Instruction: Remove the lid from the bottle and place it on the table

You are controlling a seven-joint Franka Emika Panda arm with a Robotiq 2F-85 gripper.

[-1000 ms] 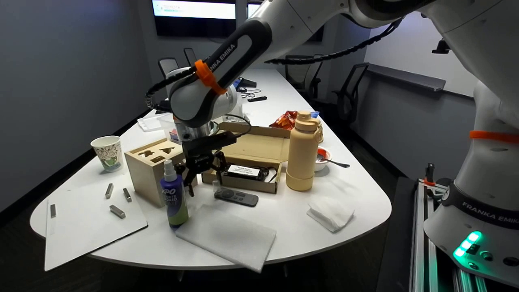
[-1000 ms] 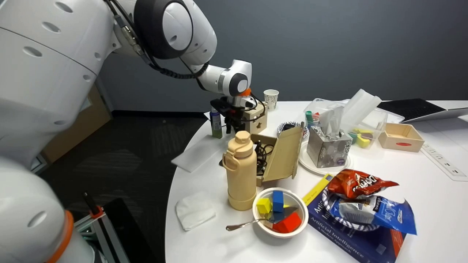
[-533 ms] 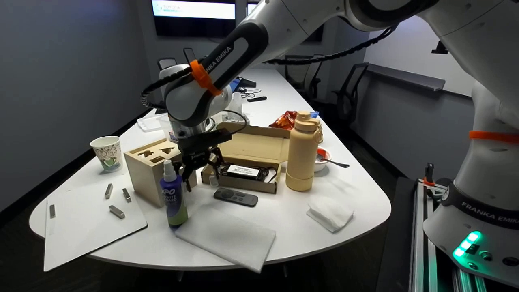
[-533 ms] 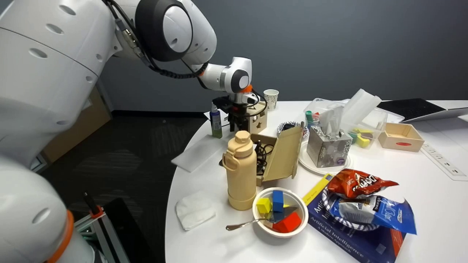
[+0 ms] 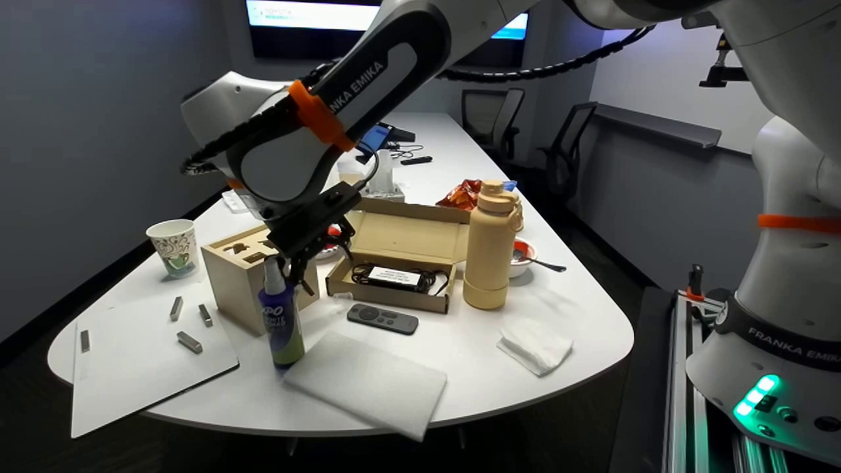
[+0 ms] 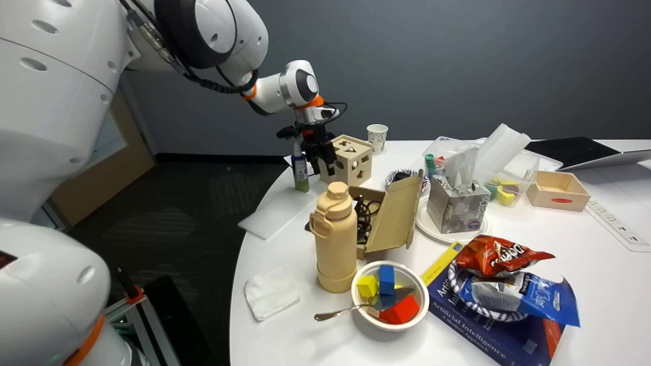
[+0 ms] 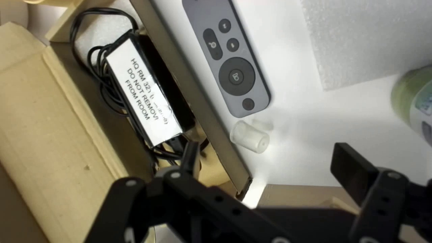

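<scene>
The lid [image 7: 249, 136] is a small translucent cap lying on its side on the white table [image 5: 473, 368]. In an exterior view the lid [image 5: 342, 299] shows faintly by the remote and the open cardboard box. The bottle [image 5: 282, 328], dark blue-purple with a green lower part, stands upright with its white spray nozzle bare. The bottle also shows in an exterior view [image 6: 300, 175] and at the right edge of the wrist view [image 7: 420, 98]. My gripper [image 7: 266, 158] is open and empty above the table. In an exterior view my gripper [image 5: 328, 272] hangs tilted behind the bottle.
A grey remote [image 5: 382, 318] and a cardboard box [image 5: 394, 295] with a power adapter lie close to the lid. A wooden shape box [image 5: 243, 289] stands behind the bottle. A tan container [image 5: 489, 256], a foam sheet [image 5: 371, 387] and a whiteboard [image 5: 144, 368] are around.
My gripper has risen, tilted and moved away from the lid. The lid was upright by a fingertip earlier and now lies on its side on the table.
</scene>
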